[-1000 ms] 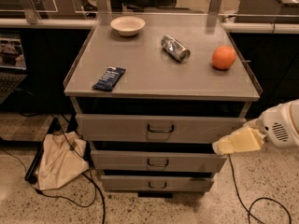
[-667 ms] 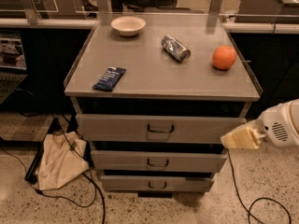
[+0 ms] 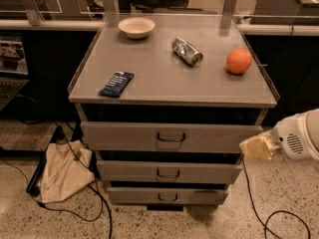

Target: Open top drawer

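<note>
At the right edge of the scene, the gripper [image 3: 255, 147] hangs on its white arm [image 3: 299, 138], and whether it is spread or closed cannot be told. Just left of it is the right end of the top drawer [image 3: 124, 136], whose dark handle [image 3: 171, 137] sits further left, well apart from the gripper. Below and to the left are the middle drawer [image 3: 129, 171] and the bottom drawer [image 3: 134, 195]. Up and left, the cabinet top [image 3: 164, 81] carries an orange [image 3: 239, 61], a can [image 3: 187, 51], a bowl [image 3: 136, 27] and a dark packet [image 3: 116, 83]. Far left, a cloth bag [image 3: 62, 171] lies on the floor.

top drawer [image 3: 171, 137] | grey, dark loop handle, partly open | gripper [image 3: 247, 147] at its right end
</note>
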### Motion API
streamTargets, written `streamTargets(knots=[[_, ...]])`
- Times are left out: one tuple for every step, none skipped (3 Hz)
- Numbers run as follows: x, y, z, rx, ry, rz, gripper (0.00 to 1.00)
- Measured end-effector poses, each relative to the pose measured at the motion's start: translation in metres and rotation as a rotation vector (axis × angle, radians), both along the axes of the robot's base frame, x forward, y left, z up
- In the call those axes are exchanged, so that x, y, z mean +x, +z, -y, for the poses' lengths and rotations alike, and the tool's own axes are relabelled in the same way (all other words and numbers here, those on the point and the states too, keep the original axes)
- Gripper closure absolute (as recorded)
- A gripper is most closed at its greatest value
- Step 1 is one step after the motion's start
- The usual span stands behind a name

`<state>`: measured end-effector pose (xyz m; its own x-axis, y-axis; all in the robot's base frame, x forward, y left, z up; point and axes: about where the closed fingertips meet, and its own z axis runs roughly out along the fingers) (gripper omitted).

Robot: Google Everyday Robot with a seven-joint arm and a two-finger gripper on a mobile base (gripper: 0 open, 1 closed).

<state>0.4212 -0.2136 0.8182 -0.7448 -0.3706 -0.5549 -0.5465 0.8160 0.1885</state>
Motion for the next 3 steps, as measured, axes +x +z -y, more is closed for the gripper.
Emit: streamTargets(knots=[[-0.007,-0.029,-0.012,0.102,-0.105,-0.014,1.00],[0.004,-0.055,-0.026,0.231,-0.234,0.012,1.00],[0.036,-0.061,-0.028,0.308,-0.305,0.110,1.00]])
